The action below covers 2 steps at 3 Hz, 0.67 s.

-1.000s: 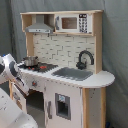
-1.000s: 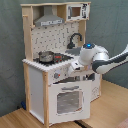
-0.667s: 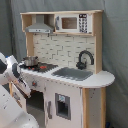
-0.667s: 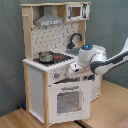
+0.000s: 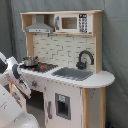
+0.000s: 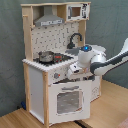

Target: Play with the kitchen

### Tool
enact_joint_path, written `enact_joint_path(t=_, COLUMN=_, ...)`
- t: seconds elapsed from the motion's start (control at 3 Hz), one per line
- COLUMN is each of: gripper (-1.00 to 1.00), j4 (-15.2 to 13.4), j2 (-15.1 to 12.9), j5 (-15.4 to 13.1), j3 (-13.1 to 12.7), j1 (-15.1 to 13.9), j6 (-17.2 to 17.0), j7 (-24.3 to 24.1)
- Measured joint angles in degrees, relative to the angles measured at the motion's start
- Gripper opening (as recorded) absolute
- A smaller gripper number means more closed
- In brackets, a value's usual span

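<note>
Toy kitchen (image 6: 50, 75): gripper (image 6: 71, 74) at counter front edge, above oven door (image 6: 67, 100).
Floor in front open; claw state cannot be told; arm little moved since earlier.

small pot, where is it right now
The small pot sits on the stovetop under the hood, toward the second exterior view's left, left of the black faucet.
</note>
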<state>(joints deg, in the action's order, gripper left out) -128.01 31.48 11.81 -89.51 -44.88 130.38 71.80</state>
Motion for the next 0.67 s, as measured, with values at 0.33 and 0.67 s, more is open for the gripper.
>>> enact_joint_path(t=0.33, gripper=-1.0, j4=-0.1, j2=0.0, j5=0.0, j3=-1.2, j1=-2.7, j6=0.0, j7=-1.6)
enact_joint_path(t=0.67, gripper=-1.0, j4=-0.1, j2=0.0, j5=0.0, j3=-5.5, j1=-6.1, j6=0.8, j7=-4.0)
